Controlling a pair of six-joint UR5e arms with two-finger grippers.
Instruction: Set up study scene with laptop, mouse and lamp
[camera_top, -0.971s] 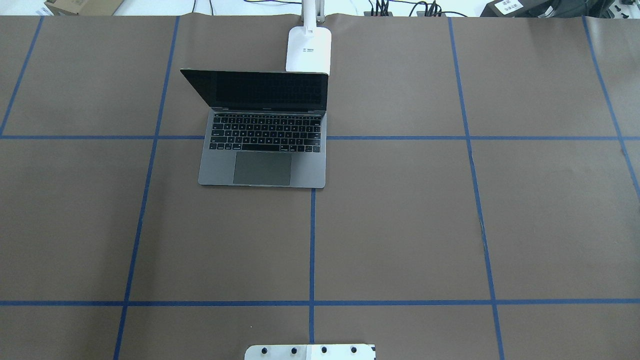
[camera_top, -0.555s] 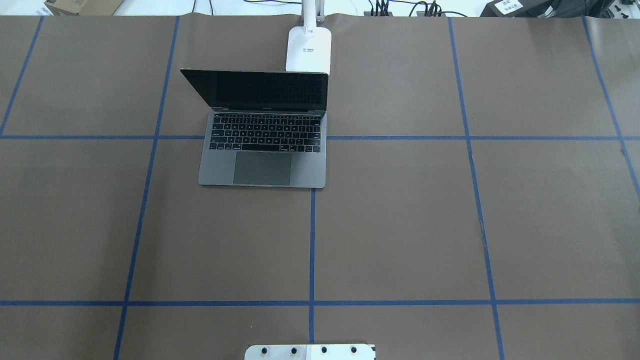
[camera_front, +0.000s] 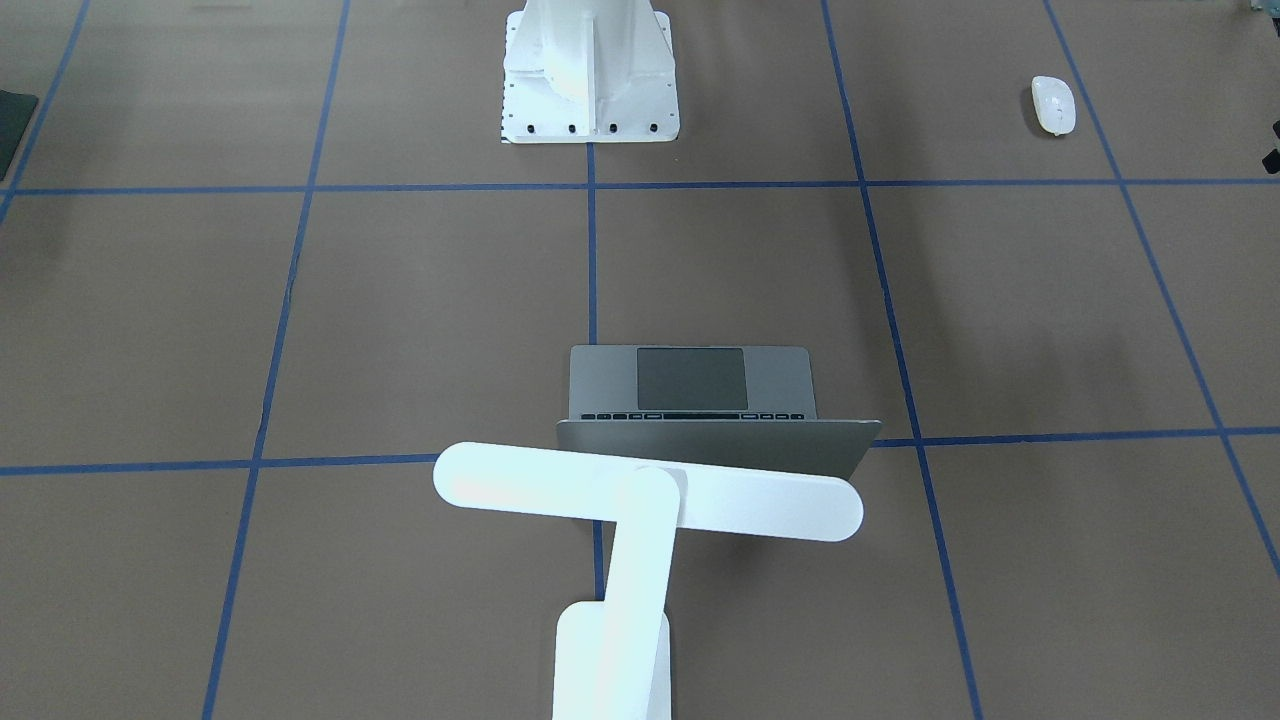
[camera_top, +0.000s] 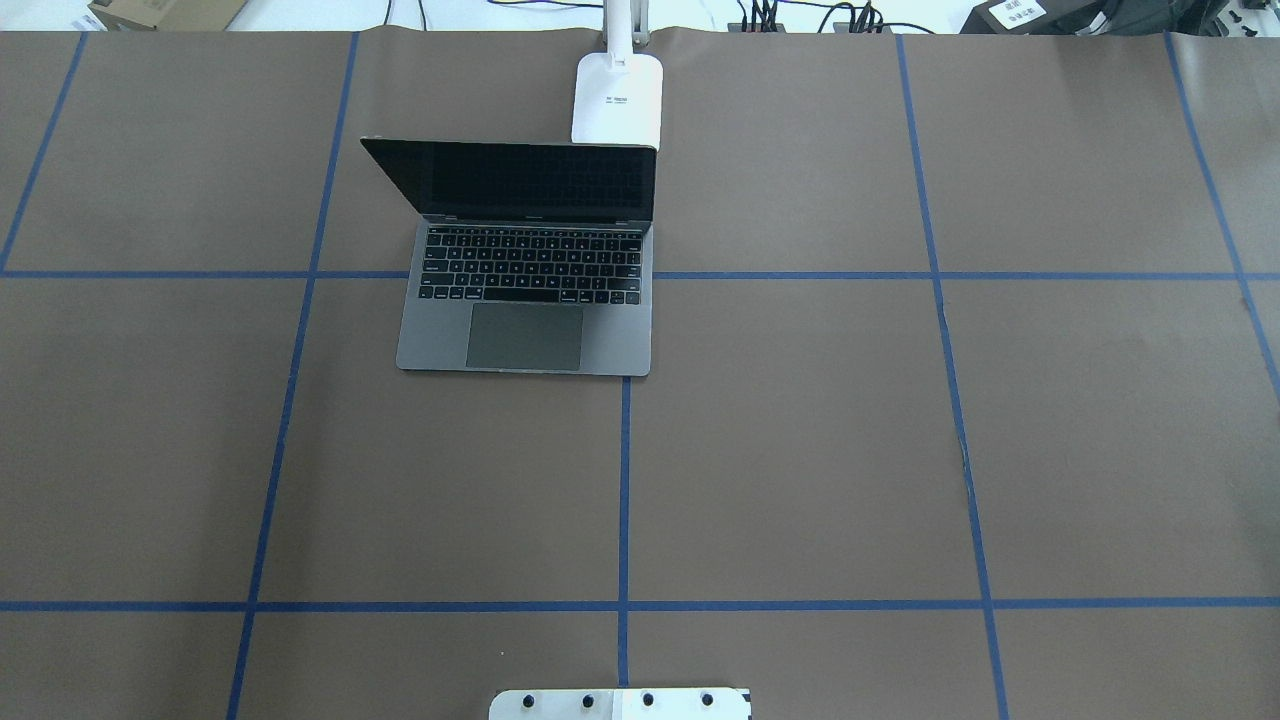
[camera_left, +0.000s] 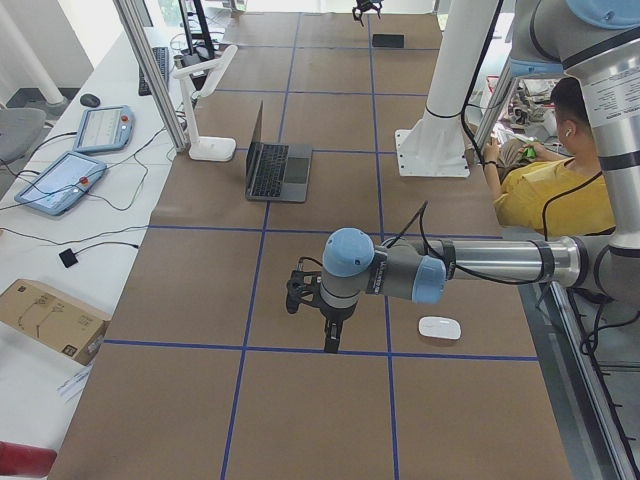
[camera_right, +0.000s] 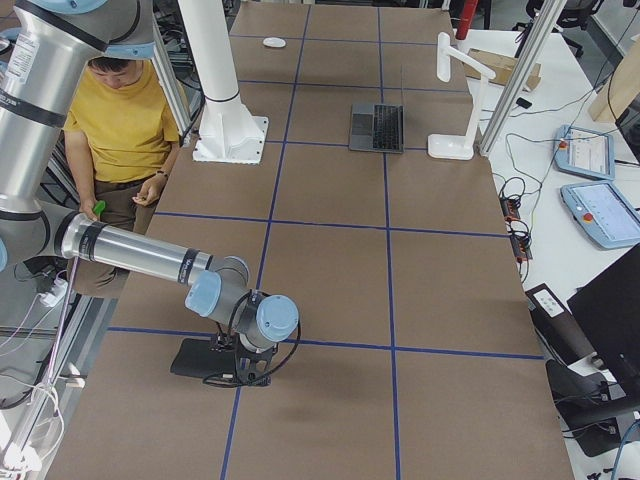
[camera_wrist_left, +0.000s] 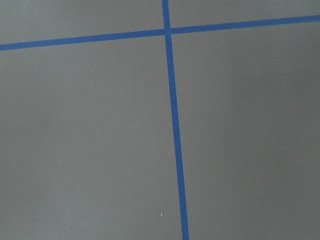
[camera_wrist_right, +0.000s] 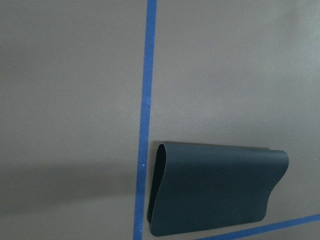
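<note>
Brown paper covers the big table (camera_top: 800, 450), with blue tape lines (camera_top: 623, 480) that cut it into squares. I stand and look over it from behind the robot. The laptop (camera_top: 525, 300) sits open at about 11 o'clock from the middle of the table. Its screen is dark. The lamp (camera_front: 640, 500) stands just behind the laptop's lid, at 12 o'clock from it. Its long white bar hangs over the top of the lid.

The mouse (camera_front: 1053, 104) is well apart from both. It lies on the robot's left, close to the edge where the robot stands. In the side view from the robot's left, the left claw (camera_left: 329, 340) hangs well above the paper. The mouse is near it, at 3 o'clock. The right claw (camera_right: 242, 376) hangs over a black mat (camera_wrist_right: 215, 190) that is curled over on one side. The left claw is open. The right claw shows only from the side, so I cannot tell if its fingers are apart or together.

I think the mouse needs to go beside the laptop. It is smooth and round, so it could pop out of a pinch and skid away. It also has a long way to go and could drop. An arm that swings in low could bump the open lid or tip the tall lamp.
</note>
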